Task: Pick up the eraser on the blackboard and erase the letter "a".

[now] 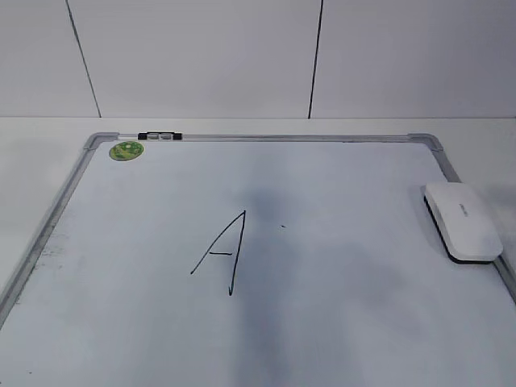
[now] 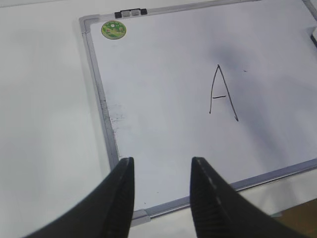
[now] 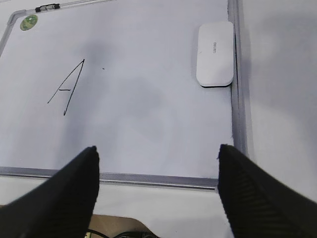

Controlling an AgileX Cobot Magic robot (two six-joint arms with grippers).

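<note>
At the board's [image 1: 242,339] right edge the eraser [image 1: 463,221] lay flat; no small "a" showed. Both grippers, left [image 2: 161,171] and right [image 3: 157,156], hung apart and empty; I'd lift the eraser by its long sides.

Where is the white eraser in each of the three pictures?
Exterior view: the eraser lies at the right edge of the blackboard.
Left wrist view: only a sliver of the eraser shows at the right border.
Right wrist view: the eraser lies upper right, against the frame.
Shared landmark: the capital A, left of the eraser in every view.
</note>
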